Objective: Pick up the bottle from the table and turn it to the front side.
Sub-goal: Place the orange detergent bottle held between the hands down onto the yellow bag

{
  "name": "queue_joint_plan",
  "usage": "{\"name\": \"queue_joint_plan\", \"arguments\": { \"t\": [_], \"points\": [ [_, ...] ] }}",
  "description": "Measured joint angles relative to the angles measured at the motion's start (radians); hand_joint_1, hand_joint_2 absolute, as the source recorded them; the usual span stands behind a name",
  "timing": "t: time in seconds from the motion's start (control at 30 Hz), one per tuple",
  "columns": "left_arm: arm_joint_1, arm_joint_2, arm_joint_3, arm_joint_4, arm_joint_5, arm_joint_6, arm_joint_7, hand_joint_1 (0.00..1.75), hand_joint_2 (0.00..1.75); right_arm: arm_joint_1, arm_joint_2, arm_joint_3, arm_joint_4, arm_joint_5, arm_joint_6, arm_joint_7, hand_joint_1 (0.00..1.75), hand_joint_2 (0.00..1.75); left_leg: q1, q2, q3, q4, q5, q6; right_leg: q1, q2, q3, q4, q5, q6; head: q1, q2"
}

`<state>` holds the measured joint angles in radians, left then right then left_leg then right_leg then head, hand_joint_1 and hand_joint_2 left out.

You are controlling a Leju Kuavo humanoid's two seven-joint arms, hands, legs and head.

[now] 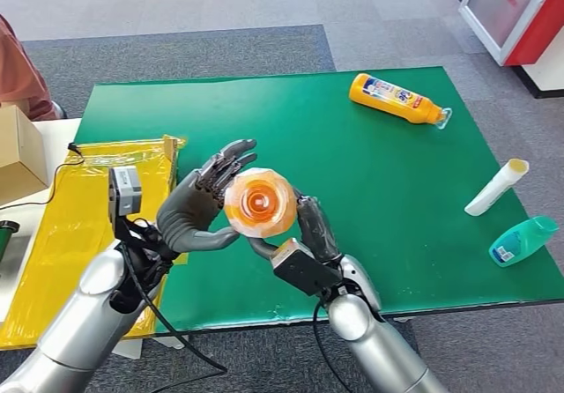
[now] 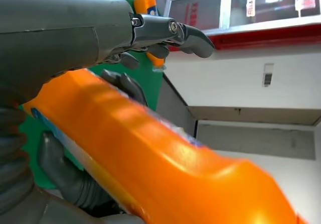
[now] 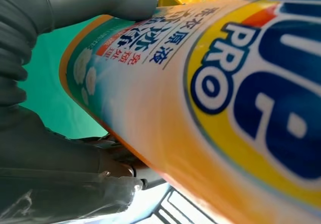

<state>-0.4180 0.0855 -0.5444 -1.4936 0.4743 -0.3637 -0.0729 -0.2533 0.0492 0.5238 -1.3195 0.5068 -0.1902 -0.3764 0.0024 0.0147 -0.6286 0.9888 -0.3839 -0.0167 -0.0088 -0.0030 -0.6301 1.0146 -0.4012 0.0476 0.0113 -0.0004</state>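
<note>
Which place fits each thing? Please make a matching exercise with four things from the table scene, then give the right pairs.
Things:
1. orange bottle
2. yellow bottle
3. white tube
4. teal bottle

Places:
A. lying at the far side of the green mat
B. lying at the mat's near right corner
C. held up between the left hand and the right hand
D. lying at the mat's right edge, just beyond the teal bottle

Pairs: 1-C, 2-A, 3-D, 4-B
</note>
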Motion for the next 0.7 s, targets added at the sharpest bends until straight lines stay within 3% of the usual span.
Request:
{"name": "queue_joint_plan", "arguments": {
  "t": [0.33,0.57,0.7],
  "points": [
    [-0.020,0.060,-0.051,0.010,-0.103,-0.051,-0.013,0.00,1.75,-0.004,0.000,0.002,0.045,-0.002,0.013,0.004,1.75,1.75,0.000,0.000,0.000,0.000,0.000,0.000,0.000,0.000,0.000,0.000,0.000,0.000,0.000,0.000],
    [-0.089,0.101,-0.081,0.027,-0.163,-0.061,0.006,0.00,1.75,-0.011,0.000,0.002,0.060,0.000,0.013,0.003,1.75,1.75,0.000,0.000,0.000,0.000,0.001,-0.001,0.000,0.000,0.000,0.000,0.000,0.000,0.000,0.000],
    [-0.136,0.120,-0.098,0.038,-0.172,-0.066,0.026,1.75,1.75,-0.011,0.000,0.002,0.061,0.005,0.013,0.003,1.75,1.75,0.000,0.000,0.000,0.000,0.001,-0.001,0.000,0.000,0.000,0.000,0.000,0.000,0.000,0.000]
  ]
}}
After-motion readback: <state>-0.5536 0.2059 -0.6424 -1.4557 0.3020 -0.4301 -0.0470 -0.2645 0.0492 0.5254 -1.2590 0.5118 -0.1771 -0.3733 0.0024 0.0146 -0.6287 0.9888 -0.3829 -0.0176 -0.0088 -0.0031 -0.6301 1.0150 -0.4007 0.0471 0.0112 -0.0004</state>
